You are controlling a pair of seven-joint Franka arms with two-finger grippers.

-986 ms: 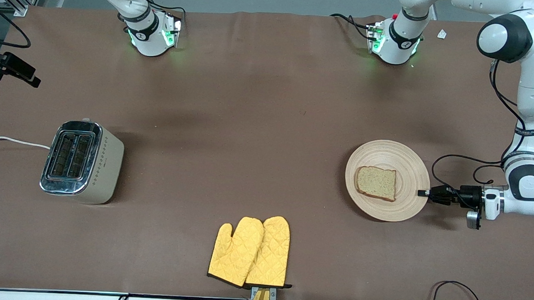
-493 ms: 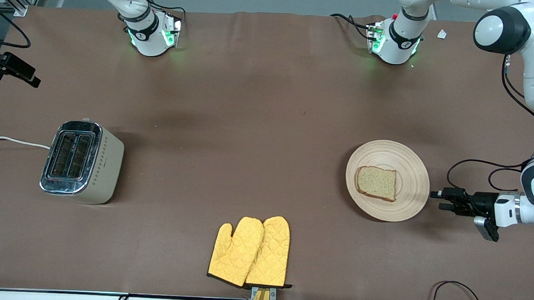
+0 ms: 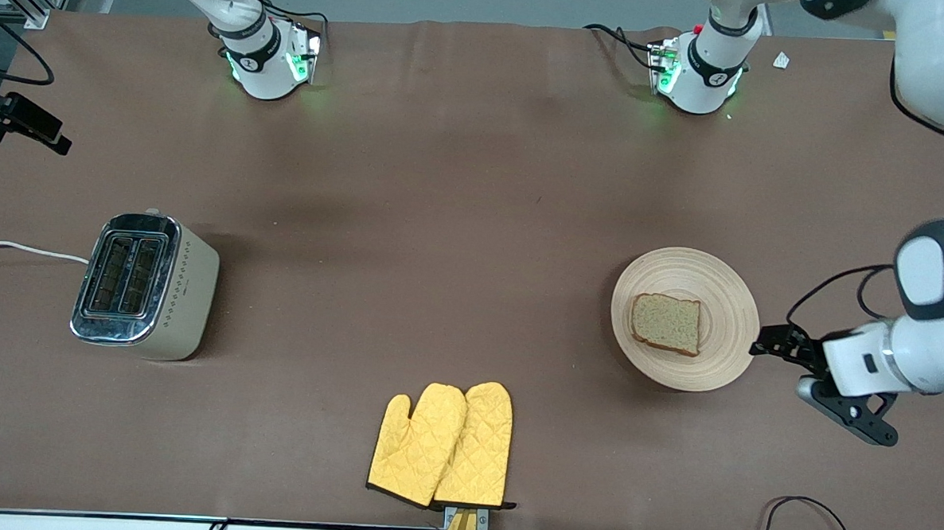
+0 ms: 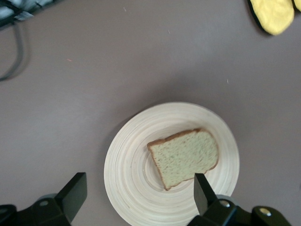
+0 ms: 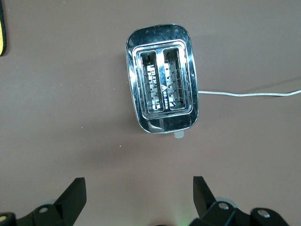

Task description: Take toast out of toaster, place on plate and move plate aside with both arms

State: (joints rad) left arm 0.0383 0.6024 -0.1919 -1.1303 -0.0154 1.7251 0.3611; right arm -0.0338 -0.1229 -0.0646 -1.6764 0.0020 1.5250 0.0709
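The toast [image 3: 665,323] lies on the round wooden plate [image 3: 726,292] toward the left arm's end of the table. My left gripper [image 3: 765,344] hangs open and empty in the air over the plate's rim. In the left wrist view the plate [image 4: 129,165] and the toast [image 4: 184,157] lie below the wide-open left gripper [image 4: 139,186]. My right gripper [image 5: 139,188] shows at the left edge of the front view and in the right wrist view, open and empty, high above the table near the toaster [image 5: 162,80].
The silver toaster [image 3: 146,287] stands at the right arm's end, its white cord [image 3: 18,249] running off the table. Two yellow oven mitts [image 3: 442,444] lie near the front edge. Black cables [image 3: 807,519] loop at the front corner.
My left gripper drew back from the plate's rim, then rose and tilted downward over the rim. Plate and toast have not moved.
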